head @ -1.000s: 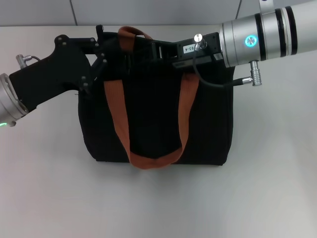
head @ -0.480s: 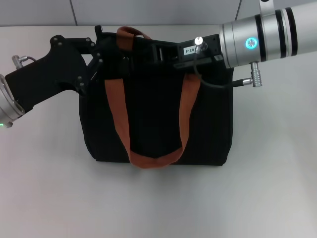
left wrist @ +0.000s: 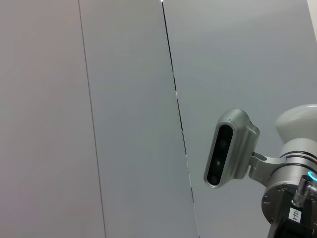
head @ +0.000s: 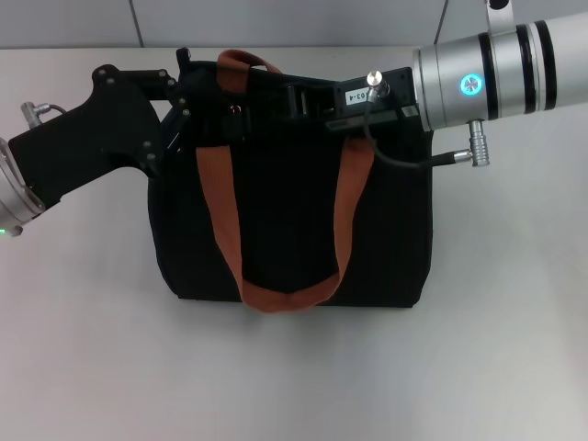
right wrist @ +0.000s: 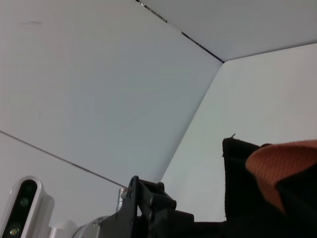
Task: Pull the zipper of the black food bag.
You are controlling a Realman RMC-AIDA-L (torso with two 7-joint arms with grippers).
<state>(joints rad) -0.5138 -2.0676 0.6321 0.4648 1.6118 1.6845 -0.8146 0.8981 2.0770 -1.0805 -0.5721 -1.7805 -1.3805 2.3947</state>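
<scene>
Bag (head: 289,216): upright on the white tabletop (head: 83,349), centre of the head view.
Zipper: along the bag's top edge; the pull tab cannot be made out.
Left tool (head: 188,101): at the bag's top left corner; opening cannot be told.
Right tool (head: 299,96): at the top edge, right of centre; opening cannot be told.
Obstruction: orange-brown straps (head: 344,197) cross the top edge beside both tools.

Bag (right wrist: 247,198) corner at 4 o'clock, orange strap (right wrist: 282,163) across it. White tabletop (right wrist: 277,99) behind. Left gripper (right wrist: 148,210) housing at 6 o'clock, fingers hidden. Camera (right wrist: 22,210) at 8 o'clock. Grey wall (right wrist: 99,74) fills the rest.
</scene>
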